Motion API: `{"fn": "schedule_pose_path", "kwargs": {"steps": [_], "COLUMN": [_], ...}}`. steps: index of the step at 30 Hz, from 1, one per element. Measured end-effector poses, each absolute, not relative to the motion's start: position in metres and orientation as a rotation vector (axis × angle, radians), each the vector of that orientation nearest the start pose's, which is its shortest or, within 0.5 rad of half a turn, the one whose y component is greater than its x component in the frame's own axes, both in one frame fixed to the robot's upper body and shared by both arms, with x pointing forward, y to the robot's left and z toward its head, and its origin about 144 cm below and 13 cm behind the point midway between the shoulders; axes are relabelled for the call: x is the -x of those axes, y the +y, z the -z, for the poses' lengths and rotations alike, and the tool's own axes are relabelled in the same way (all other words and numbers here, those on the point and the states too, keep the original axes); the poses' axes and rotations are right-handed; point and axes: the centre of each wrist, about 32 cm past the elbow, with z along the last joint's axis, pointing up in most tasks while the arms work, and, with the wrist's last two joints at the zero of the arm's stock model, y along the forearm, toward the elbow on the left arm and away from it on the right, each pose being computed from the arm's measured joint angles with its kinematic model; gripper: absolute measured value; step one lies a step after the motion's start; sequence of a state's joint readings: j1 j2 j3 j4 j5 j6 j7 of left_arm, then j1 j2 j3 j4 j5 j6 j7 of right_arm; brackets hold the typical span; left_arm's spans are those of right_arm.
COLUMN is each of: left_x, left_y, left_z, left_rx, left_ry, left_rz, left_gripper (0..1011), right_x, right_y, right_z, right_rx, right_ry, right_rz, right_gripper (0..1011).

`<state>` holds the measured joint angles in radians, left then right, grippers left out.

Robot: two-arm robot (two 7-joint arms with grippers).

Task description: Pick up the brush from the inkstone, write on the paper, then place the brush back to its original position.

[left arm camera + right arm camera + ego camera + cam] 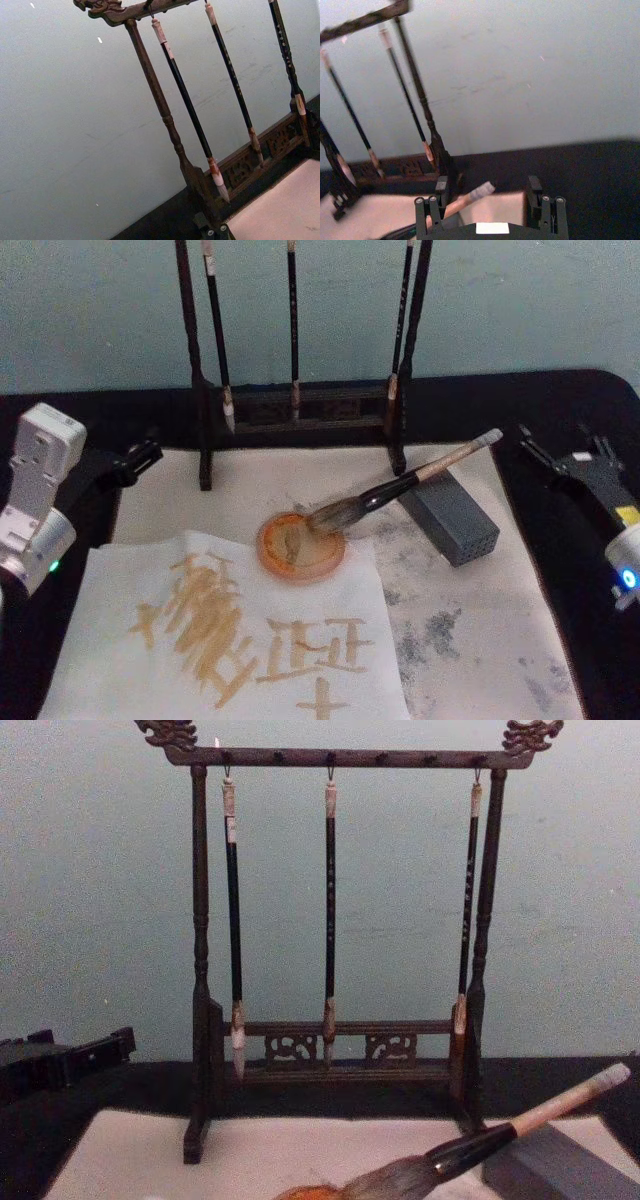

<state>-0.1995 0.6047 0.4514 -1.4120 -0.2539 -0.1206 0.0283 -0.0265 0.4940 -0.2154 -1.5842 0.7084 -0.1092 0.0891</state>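
Observation:
The brush (400, 485) lies slanted, its bushy grey-brown tuft resting in the round orange inkstone (285, 558). Its pale handle is propped on a grey block (455, 515). The chest view has the brush (480, 1145) low at the right. The paper (230, 640), a white sheet marked with tan brush strokes, lies at the front left. My right gripper (562, 452) is open to the right of the block, clear of the handle. In the right wrist view the right gripper (486, 197) has the handle's end beyond it. My left gripper (138, 460) hovers open at the mat's far left corner.
A dark wooden brush rack (300, 410) with three thin hanging brushes stands at the back, against a pale wall. An off-white mat (480, 620) with grey ink stains covers the black table. Bare table lies at both sides beneath the arms.

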Motion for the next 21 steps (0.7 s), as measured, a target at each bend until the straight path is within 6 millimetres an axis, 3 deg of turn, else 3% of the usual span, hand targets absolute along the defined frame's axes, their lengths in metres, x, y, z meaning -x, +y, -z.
{"fn": "schedule_pose_path", "kwargs": {"steps": [8,21], "left_x": [-0.489,-0.489], "left_y": [0.31,0.31], "left_z": [-1.14,-1.14], "left_rx": [-0.304,-0.304], "left_ry": [-0.285,-0.285], "left_rz": [-1.248,-1.248], "left_gripper": [1000,1002], "right_x": [-0.446,-0.466], "right_y": [-0.3,-0.292], "right_z": [-1.116,-1.095], "right_rx": [-0.426,-0.676], "right_ry": [0.537,0.818], "right_rz": [1.282,1.157], "right_gripper": [1006,1008]}}
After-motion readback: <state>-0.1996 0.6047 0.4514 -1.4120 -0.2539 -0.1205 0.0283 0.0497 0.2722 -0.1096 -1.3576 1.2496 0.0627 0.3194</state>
